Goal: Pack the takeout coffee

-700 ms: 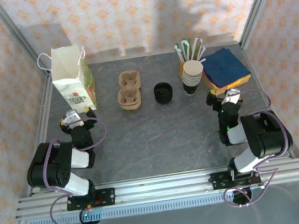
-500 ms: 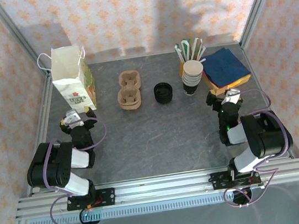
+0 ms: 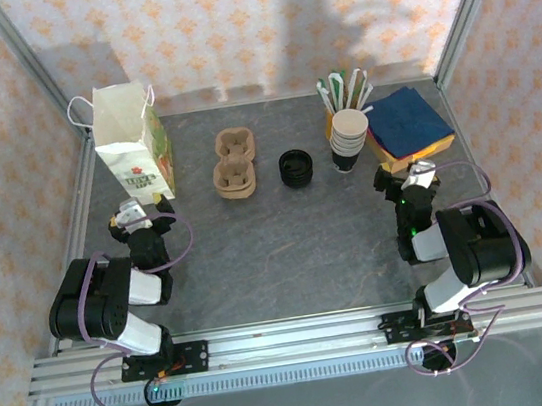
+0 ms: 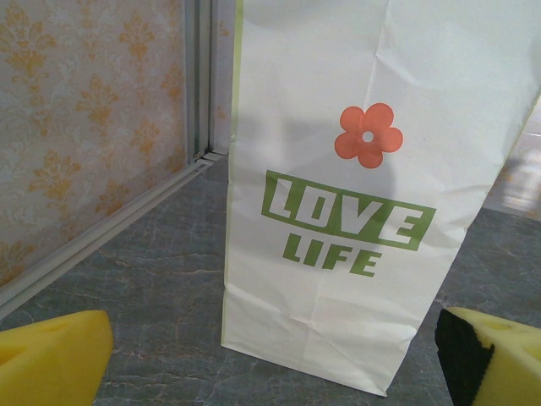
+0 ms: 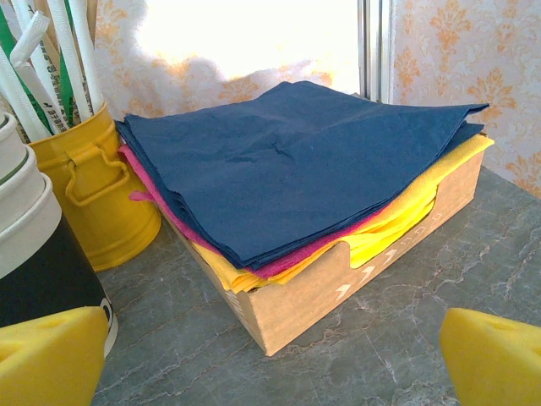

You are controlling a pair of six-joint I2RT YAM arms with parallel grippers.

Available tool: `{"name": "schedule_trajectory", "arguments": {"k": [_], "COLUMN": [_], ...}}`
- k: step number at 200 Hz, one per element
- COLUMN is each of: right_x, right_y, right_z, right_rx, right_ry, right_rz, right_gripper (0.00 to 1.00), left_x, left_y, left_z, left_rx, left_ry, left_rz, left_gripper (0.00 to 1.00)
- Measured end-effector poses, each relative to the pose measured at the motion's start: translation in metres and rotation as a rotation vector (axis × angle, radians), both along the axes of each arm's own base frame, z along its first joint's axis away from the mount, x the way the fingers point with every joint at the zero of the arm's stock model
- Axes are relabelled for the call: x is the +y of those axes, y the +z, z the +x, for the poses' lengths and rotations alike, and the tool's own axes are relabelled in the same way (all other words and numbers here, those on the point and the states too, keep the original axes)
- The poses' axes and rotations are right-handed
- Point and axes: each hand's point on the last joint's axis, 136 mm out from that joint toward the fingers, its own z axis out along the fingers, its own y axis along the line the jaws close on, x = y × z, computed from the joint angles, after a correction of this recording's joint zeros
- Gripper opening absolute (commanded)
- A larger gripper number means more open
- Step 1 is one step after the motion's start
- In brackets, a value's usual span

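Note:
The takeout coffee is out of view. A tall nested stack of dark, cream-rimmed cups [image 3: 349, 137] stands at the back right, with its edge [image 5: 38, 245] at the left of the right wrist view. A pile of black lids [image 3: 295, 168] lies left of the stack. The white "LOVE LIFE" paper bag [image 3: 132, 147] stands upright at the back left, close in front of my left gripper [image 4: 279, 372]. My left gripper [image 3: 141, 213] is open with nothing between its yellow pads [image 4: 51, 359]. My right gripper [image 3: 404, 176] is open too, facing the napkin box [image 5: 355, 279].
A brown pulp cup carrier [image 3: 234, 163] lies between the bag and the lids. A yellow tin of straws [image 3: 339, 94] stands behind the cup stack. A cardboard box of blue, pink and yellow napkins [image 3: 409, 123] sits at the back right. Metal frame rails [image 3: 84, 199] edge the grey table.

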Motion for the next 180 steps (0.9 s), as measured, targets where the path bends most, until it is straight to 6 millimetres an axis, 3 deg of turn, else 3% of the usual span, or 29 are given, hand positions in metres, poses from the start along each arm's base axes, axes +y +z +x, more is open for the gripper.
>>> {"name": "schedule_trajectory", "arguments": {"k": [58,103,139,180], "right_x": [-0.001,-0.006,-0.008,-0.01], "right_y": [0.003,0.032,0.043,0.097], "right_z": [-0.001,-0.006,-0.013,-0.009], "right_rx": [-0.006,-0.071,-0.062,-0.107], "right_ry": [-0.008,-0.034,-0.044,-0.074], "right_rz": [0.0,-0.001,0.007,0.106], "right_gripper": [1.0,1.0,1.0,1.0], "left_x": [0.0,0.002,0.004,0.0], "left_y": [0.003,0.024,0.035,0.058], "left_z": [-0.002,-0.015,-0.022,-0.032], "left_rx": [-0.01,-0.079,-0.1,-0.138], "left_ry": [0.0,0.011,0.026,0.046], "left_rz": [-0.001,-0.003,-0.005,-0.05], "left_gripper": [0.99,0.99,0.99,0.99]}}
